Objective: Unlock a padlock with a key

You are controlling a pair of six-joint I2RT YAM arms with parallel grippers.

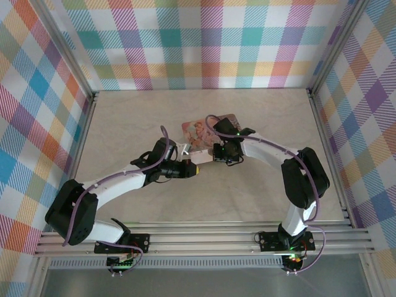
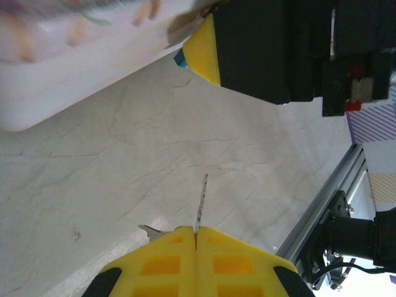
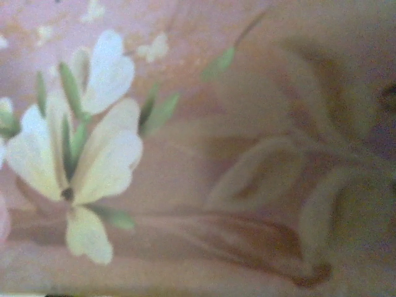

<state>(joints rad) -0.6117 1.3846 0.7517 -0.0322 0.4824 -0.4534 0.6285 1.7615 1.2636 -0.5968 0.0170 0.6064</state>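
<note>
The left claw [image 2: 195, 234] is pressed together on the key [image 2: 201, 199], whose thin blade sticks out past the yellow fingertips over the table [image 2: 124, 167]. Well beyond the blade's tip, in line with it, a yellow wedge [image 2: 206, 52] shows beside the black body of the right claw [image 1: 221, 154], against the near edge of the tin [image 2: 68, 74]. I cannot tell whether that wedge is the padlock or a finger pad, but the right claw is slightly apart.
</note>
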